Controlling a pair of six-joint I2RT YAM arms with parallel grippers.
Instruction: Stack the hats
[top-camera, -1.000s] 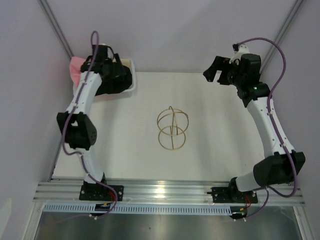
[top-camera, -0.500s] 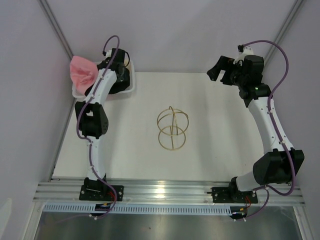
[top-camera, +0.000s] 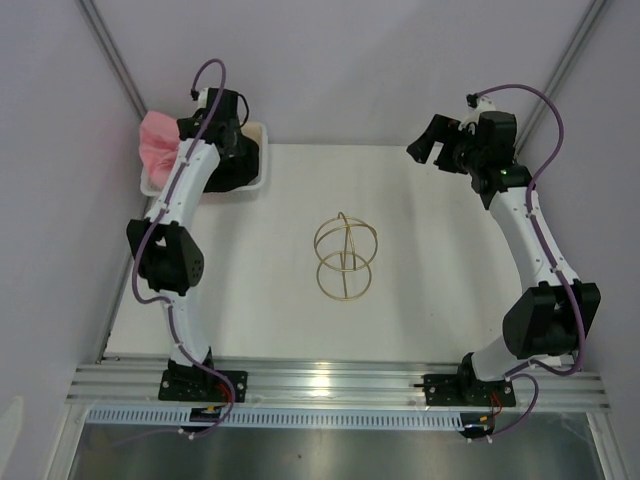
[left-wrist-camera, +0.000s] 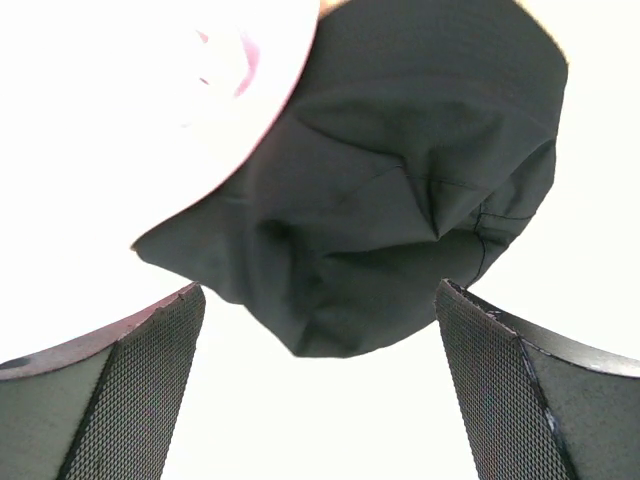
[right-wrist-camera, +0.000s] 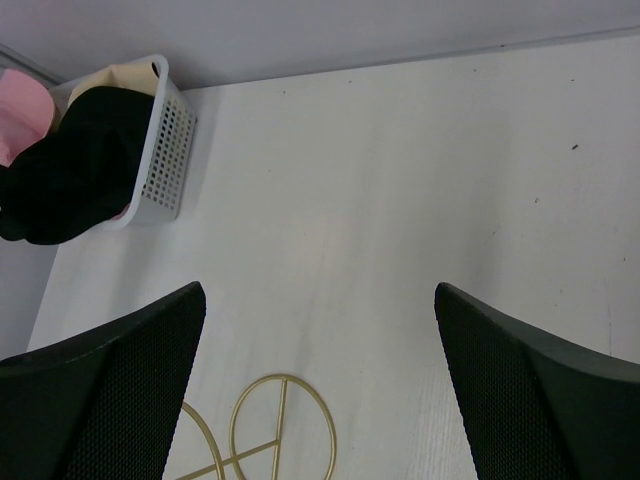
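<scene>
In the far left corner, a white plastic mesh basket (right-wrist-camera: 168, 150) holds a soft black cloth bucket hat (left-wrist-camera: 400, 180) and a pink cloth hat (top-camera: 158, 140); the left end effector (left-wrist-camera: 320, 290) hangs released just above them; the right end effector (right-wrist-camera: 320, 290) gapes empty.

White table (top-camera: 430, 300) seen from above, enclosed by a plain lavender-grey back wall (top-camera: 350, 60), left wall (top-camera: 50, 200) and right wall (top-camera: 612, 180), with slanting metal struts (top-camera: 110, 55) in the far corners and, along its near edge, a glare-lit aluminium rail (top-camera: 330, 380) and white slotted strip (top-camera: 330, 415).
</scene>
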